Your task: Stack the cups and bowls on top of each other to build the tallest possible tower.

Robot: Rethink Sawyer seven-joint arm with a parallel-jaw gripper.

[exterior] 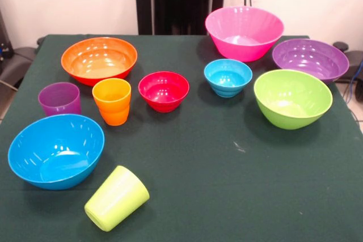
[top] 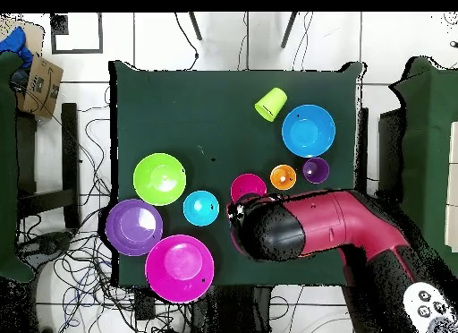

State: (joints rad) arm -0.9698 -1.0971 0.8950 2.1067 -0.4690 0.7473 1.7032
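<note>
1. Bowls and cups are spread singly over the green table point(exterior: 227, 196), none nested; all are glossy plastic.
2. Seen from the front, the pink bowl point(exterior: 244, 32) stands far right, the purple bowl point(exterior: 310, 59) just right of it, the lime green bowl point(exterior: 292, 98) nearer, the small light blue bowl point(exterior: 228, 77) and small red bowl point(exterior: 164, 90) mid-table, the orange bowl point(exterior: 99, 59) far left, the blue bowl point(exterior: 56, 150) near left.
3. The purple cup point(exterior: 59, 99) and ridged orange cup point(exterior: 112, 101) stand upright between the orange and blue bowls; the lime green cup point(exterior: 117, 198) lies on its side at the near edge.
4. Open cloth is left over the near right.
5. In the overhead view the red and black arm point(top: 313, 226) is reached over the table's edge, covering the orange bowl; the gripper is hidden, so its opening cannot be told.
</note>
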